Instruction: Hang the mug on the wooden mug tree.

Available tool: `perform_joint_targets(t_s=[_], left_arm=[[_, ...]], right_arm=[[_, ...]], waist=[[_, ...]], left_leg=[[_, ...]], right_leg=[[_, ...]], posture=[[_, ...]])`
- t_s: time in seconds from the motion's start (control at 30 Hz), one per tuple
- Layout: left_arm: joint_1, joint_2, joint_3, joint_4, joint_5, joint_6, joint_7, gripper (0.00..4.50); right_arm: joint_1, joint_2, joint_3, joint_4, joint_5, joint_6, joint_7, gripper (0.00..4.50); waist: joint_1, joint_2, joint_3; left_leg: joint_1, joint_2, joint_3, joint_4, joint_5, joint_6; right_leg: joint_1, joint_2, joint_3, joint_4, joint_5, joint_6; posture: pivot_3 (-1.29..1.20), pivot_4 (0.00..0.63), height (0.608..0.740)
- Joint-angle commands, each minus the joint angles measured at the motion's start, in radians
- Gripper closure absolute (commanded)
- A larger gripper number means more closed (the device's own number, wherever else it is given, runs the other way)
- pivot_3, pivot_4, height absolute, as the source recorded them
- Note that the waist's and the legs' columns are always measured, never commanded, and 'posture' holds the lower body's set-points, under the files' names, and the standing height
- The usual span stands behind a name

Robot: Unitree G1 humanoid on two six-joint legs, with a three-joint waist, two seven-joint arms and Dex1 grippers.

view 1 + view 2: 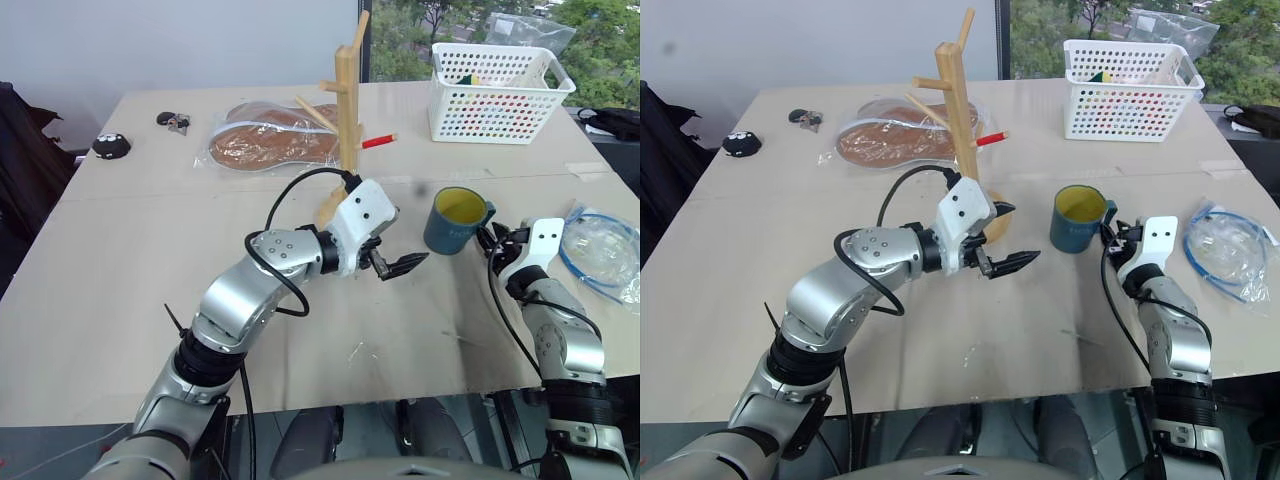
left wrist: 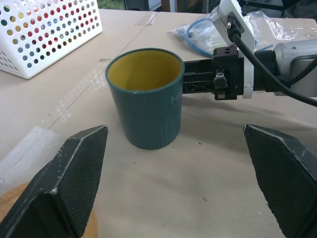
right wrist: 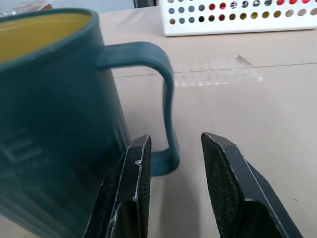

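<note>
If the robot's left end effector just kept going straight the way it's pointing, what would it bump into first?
Probably the mug: it stands upright straight ahead of the open left end effector. Just behind the mug is the right end effector.

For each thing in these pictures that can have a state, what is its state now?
Teal-blue ceramic mug: upright on the table, yellow inside empty, not hung.
Light-wood mug tree: upright, pegs bare.
Left pincer: open, beside the mug, holding nothing.
Right pincer: fingers apart astride the mug's loop handle, not closed on it.
White perforated plastic basket: upright, some items inside.
</note>
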Motion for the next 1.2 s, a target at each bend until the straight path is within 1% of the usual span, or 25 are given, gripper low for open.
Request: perform_joint_targets(t_s=[0.03, 0.2, 0.37, 0.4, 0.43, 0.5, 0.53, 0.67, 0.8, 0.83, 0.9, 1.0, 1.07, 1.13, 1.2], left_arm=[[-0.006, 0.002, 0.021, -0.030, 0.007, -0.027, 0.001, 0.00], [-0.006, 0.007, 0.020, -0.036, 0.007, -0.030, -0.006, 0.00], [-0.006, 0.004, 0.016, -0.049, 0.003, -0.021, -0.005, 0.00], [-0.005, 0.005, 0.013, -0.052, 0.003, -0.020, -0.005, 0.00], [-0.005, 0.005, 0.012, -0.053, 0.004, -0.020, -0.005, 0.00], [-0.005, 0.008, 0.013, -0.055, 0.005, -0.018, -0.005, 0.00], [-0.005, 0.009, 0.014, -0.055, 0.005, -0.017, -0.004, 0.00], [0.003, 0.009, 0.023, -0.060, 0.006, -0.014, 0.008, 0.00], [0.062, 0.001, 0.049, -0.091, 0.002, -0.047, 0.028, 0.00], [0.093, -0.004, 0.060, -0.102, 0.004, -0.079, 0.033, 0.00], [0.180, -0.054, 0.130, -0.126, -0.030, -0.165, 0.051, 0.00], [0.294, -0.091, 0.197, -0.162, -0.040, -0.278, 0.060, 0.00], [0.372, -0.117, 0.231, -0.174, -0.014, -0.379, 0.086, 0.00], [0.450, -0.156, 0.254, -0.196, 0.015, -0.497, 0.119, 0.00], [0.514, -0.196, 0.270, -0.215, 0.027, -0.592, 0.143, 0.00]], right_arm=[[-0.036, -0.037, -0.005, 0.029, 0.001, -0.039, 0.056, 2.99], [-0.121, -0.075, -0.012, 0.198, 0.008, -0.111, 0.148, 2.99], [-0.186, -0.081, -0.016, 0.288, 0.040, -0.141, 0.239, 2.99], [-0.195, -0.081, -0.015, 0.299, 0.046, -0.134, 0.255, 3.36], [-0.202, -0.081, -0.013, 0.309, 0.046, -0.140, 0.264, 3.53], [-0.207, -0.083, -0.010, 0.317, 0.048, -0.140, 0.282, 4.32], [-0.207, -0.083, -0.009, 0.319, 0.047, -0.141, 0.288, 4.48], [-0.199, -0.089, -0.010, 0.303, 0.046, -0.139, 0.295, 4.48], [-0.194, -0.125, -0.004, 0.240, 0.049, -0.102, 0.317, 4.48], [-0.202, -0.147, 0.010, 0.215, 0.043, -0.087, 0.337, 4.48], [-0.237, -0.204, 0.044, 0.156, 0.035, -0.045, 0.388, 4.48], [-0.304, -0.280, 0.077, 0.119, 0.039, 0.002, 0.461, 4.48], [-0.388, -0.341, 0.115, 0.144, 0.026, -0.009, 0.560, 4.48], [-0.534, -0.393, 0.175, 0.227, -0.005, -0.044, 0.694, 4.48], [-0.681, -0.410, 0.240, 0.339, -0.052, -0.102, 0.804, 4.48]], waist=[[0.000, 0.000, 0.000], [-0.001, 0.000, 0.000], [-0.001, 0.000, 0.000], [-0.001, 0.000, 0.000], [-0.001, 0.000, 0.000], [-0.001, 0.000, 0.000], [0.000, 0.000, 0.000], [-0.001, 0.000, 0.000], [-0.001, 0.000, 0.000], [-0.001, 0.000, 0.000], [-0.003, 0.003, 0.001], [-0.004, 0.003, 0.001], [-0.002, 0.003, 0.001], [0.002, 0.003, 0.001], [-0.002, 0.004, 0.002]], left_leg=[[0.000, 0.000, 0.000, 0.000, 0.000, 0.000], [0.000, 0.000, 0.001, 0.000, 0.000, 0.000], [0.000, 0.000, 0.001, 0.000, 0.000, 0.000], [0.000, 0.000, 0.001, 0.000, 0.000, 0.000], [0.000, 0.000, 0.001, 0.000, 0.000, 0.000], [0.000, 0.000, 0.000, 0.000, 0.000, 0.000], [0.000, 0.000, 0.000, 0.000, 0.000, 0.000], [0.000, 0.000, 0.000, 0.000, 0.000, 0.000], [0.000, 0.000, 0.000, 0.000, 0.000, 0.000], [0.000, 0.000, 0.000, 0.000, 0.000, 0.000], [0.000, 0.000, 0.001, 0.000, 0.000, 0.000], [0.000, 0.001, 0.002, 0.000, 0.000, 0.000], [0.000, 0.001, 0.003, 0.000, 0.000, 0.000], [0.000, 0.001, 0.000, 0.001, 0.000, 0.000], [0.000, 0.000, 0.005, 0.001, 0.000, 0.001]], right_leg=[[0.000, 0.000, 0.000, 0.000, 0.000, 0.000], [0.000, 0.000, 0.000, 0.000, 0.000, 0.000], [0.000, 0.000, 0.000, 0.000, 0.000, 0.000], [0.000, 0.000, 0.000, 0.000, 0.000, 0.000], [0.000, 0.000, 0.000, 0.000, 0.000, 0.000], [0.000, 0.000, 0.000, 0.000, 0.000, 0.000], [0.000, 0.000, 0.000, 0.000, 0.000, 0.000], [0.000, 0.000, 0.000, 0.000, 0.000, 0.000], [0.000, 0.000, 0.000, 0.000, 0.000, 0.000], [0.000, 0.000, 0.000, 0.000, 0.000, 0.000], [0.000, 0.000, 0.002, 0.000, 0.000, 0.000], [-0.001, -0.001, 0.002, 0.000, 0.000, 0.000], [-0.001, 0.000, 0.002, 0.000, 0.001, -0.001], [0.001, 0.000, -0.001, -0.001, 0.001, -0.002], [0.000, -0.002, 0.002, -0.002, 0.001, -0.001]], posture=[[0.00, 0.150, 0.740], [0.00, 0.150, 0.740], [0.00, 0.150, 0.740], [0.00, 0.150, 0.740], [0.00, 0.150, 0.740], [0.00, 0.150, 0.740], [0.00, 0.150, 0.740], [0.00, 0.150, 0.740], [0.00, 0.150, 0.740], [0.00, 0.150, 0.740], [0.00, 0.150, 0.740], [0.00, 0.150, 0.740], [0.00, 0.150, 0.740], [0.00, 0.150, 0.740], [0.00, 0.150, 0.740]])
